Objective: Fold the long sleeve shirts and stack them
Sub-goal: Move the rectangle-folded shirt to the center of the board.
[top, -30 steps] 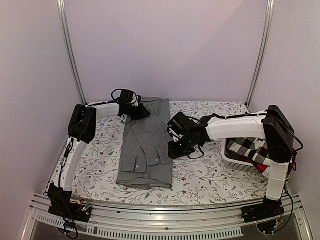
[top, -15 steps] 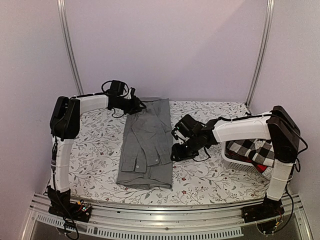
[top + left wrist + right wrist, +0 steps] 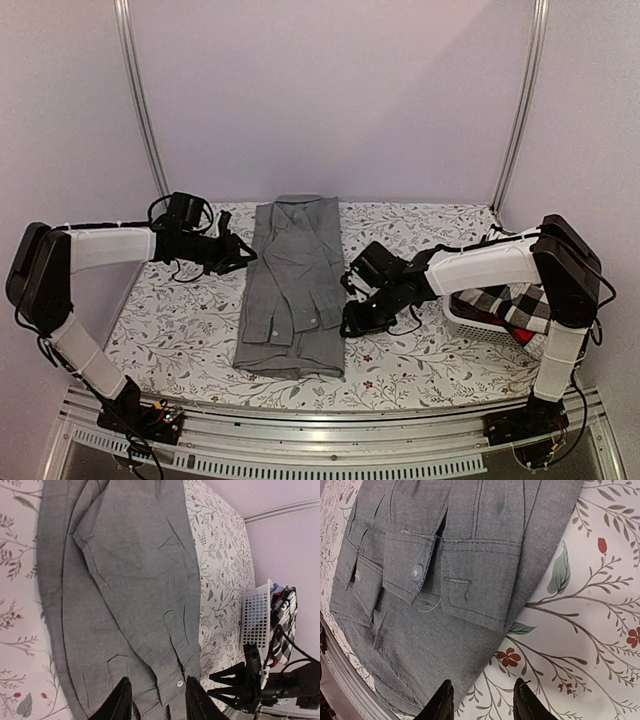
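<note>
Table (image 3: 190, 345) has a floral cover, with plain lilac walls behind.

The grey shirt (image 3: 295, 290) lies flat, slightly left of table centre, and is already narrowed to a long strip. Its 2 sleeves are folded in over the front, with the cuffs (image 3: 415, 572) showing in the near half. The long axis runs far to near with a slight tilt, collar at the far end and hem toward the arm bases.

The right fingers (image 3: 350, 318) are at the strip's right edge, level with the cuffs. They are spread with nothing between them. The wrist view puts them over the line where cloth meets table. Can't tell if they touch.

The left fingers (image 3: 240, 257) are off the strip's left side, level with its far half, near but apart. They are also spread and empty, aimed across at the shirt.

The white perforated basket (image 3: 458, 318) sits at the right table edge and holds the checked shirts (image 3: 495, 292). The right fingers are between it and the grey shirt.

My read: widthwise folds are done and the crosswise fold is next, bringing 1 end over the other along the long axis. The right arm is nearer. The left arm has a gap to close first. The main risk is the loose sleeves sliding out when an end lifts.
</note>
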Tool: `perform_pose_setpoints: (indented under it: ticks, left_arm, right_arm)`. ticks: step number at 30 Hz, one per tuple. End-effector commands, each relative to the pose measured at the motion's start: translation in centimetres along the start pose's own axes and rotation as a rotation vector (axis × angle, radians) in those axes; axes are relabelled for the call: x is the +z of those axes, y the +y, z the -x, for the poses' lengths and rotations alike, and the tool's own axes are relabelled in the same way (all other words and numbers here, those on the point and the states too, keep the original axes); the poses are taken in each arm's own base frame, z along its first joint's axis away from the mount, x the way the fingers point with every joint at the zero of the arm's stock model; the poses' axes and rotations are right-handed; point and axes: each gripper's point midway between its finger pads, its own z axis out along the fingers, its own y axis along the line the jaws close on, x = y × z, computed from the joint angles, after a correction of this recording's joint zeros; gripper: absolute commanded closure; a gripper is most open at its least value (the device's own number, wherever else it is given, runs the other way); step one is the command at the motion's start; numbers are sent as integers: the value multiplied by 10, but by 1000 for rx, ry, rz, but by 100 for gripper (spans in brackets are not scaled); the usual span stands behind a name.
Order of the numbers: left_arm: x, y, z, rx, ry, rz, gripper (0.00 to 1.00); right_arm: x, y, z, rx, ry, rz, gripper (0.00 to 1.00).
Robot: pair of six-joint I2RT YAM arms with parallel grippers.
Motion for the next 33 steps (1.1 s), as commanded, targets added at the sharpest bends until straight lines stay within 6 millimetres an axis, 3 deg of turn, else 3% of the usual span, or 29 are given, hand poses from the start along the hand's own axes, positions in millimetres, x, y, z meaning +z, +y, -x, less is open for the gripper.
perform_pose_setpoints:
  ticks: [1, 11, 17, 23, 27, 33]
  left_arm:
    - [-26, 24, -29, -12, -8, 107, 64]
    - [-52, 63, -120, -75, 113, 227, 65]
    - [-53, 67, -164, -105, 185, 234, 65]
    - [-51, 68, -197, -111, 250, 236, 65]
    - [-48, 59, -213, -109, 290, 197, 64]
    - [-42, 52, -230, -107, 328, 175, 65]
  right_arm:
    - [-1, 17, -4, 7, 7, 42, 61]
    - [18, 29, -22, 20, 81, 53, 72]
    - [25, 20, -31, 42, 111, 25, 82]
    - [21, -3, -41, 71, 124, -47, 100]
    - [9, -21, -45, 96, 111, -76, 100]
    - [6, -20, -51, 95, 122, -56, 97]
